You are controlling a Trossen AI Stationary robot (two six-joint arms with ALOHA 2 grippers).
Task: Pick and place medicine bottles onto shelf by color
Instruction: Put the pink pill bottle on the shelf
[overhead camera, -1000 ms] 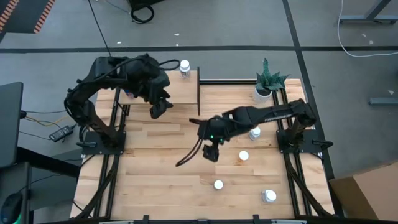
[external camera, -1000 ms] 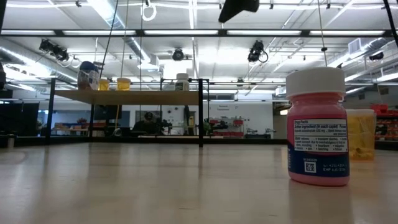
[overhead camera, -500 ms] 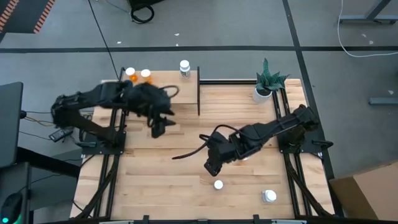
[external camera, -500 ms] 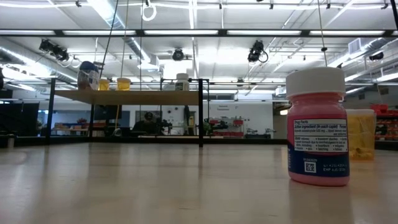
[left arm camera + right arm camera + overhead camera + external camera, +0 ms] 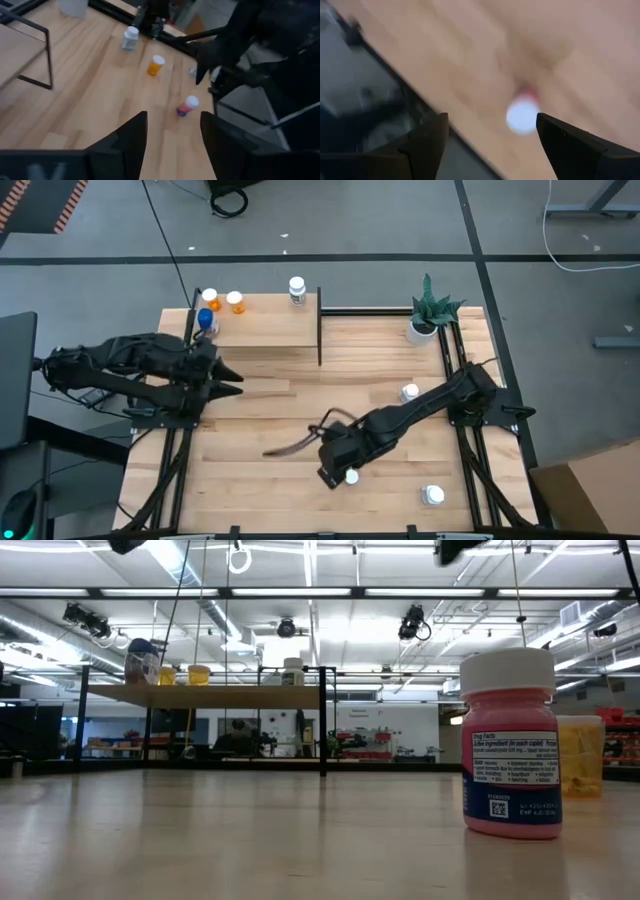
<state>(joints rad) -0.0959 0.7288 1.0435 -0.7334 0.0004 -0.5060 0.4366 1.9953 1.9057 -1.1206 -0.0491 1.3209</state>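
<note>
Shelf (image 5: 262,328) carried four bottles: blue (image 5: 204,319), two orange (image 5: 235,302), one white (image 5: 297,288); several remained on the bench (image 5: 250,470); right tool (image 5: 333,475), open, hovered above the pink bottle (image 5: 351,477); left tool (image 5: 226,377) empty, part-open.

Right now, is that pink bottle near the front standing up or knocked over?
Upright. The pink bottle stands on its base on the table, white cap on top.

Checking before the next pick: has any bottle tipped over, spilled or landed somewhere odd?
Nothing stands out. The bottles on the shelf and the pink bottle on the table stand upright with caps on; nothing is spilled.
</note>
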